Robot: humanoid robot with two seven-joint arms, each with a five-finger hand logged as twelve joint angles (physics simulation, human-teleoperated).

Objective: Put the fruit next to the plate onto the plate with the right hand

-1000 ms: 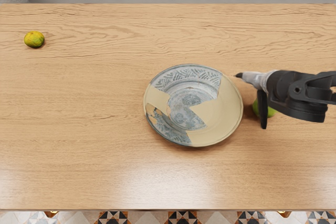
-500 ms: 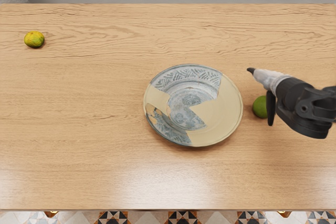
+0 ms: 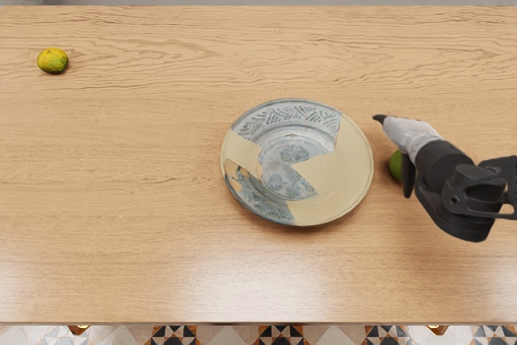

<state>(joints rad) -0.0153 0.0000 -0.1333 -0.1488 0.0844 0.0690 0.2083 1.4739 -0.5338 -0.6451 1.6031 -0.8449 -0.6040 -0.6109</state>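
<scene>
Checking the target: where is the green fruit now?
In the head view, the green fruit lies just right of the plate, partly hidden by the right hand.

I see the green fruit (image 3: 394,165) sitting on the table (image 3: 121,216) just right of the plate (image 3: 346,174), clear of its rim. Only its left part shows. The plate is round and shallow, lying flat. It's grey-blue patterned with plain beige patches.

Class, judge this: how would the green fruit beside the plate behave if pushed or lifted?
The green fruit looks round, so a push would probably roll it across the flat table. It looks small beside the right hand, so likely light.
</scene>
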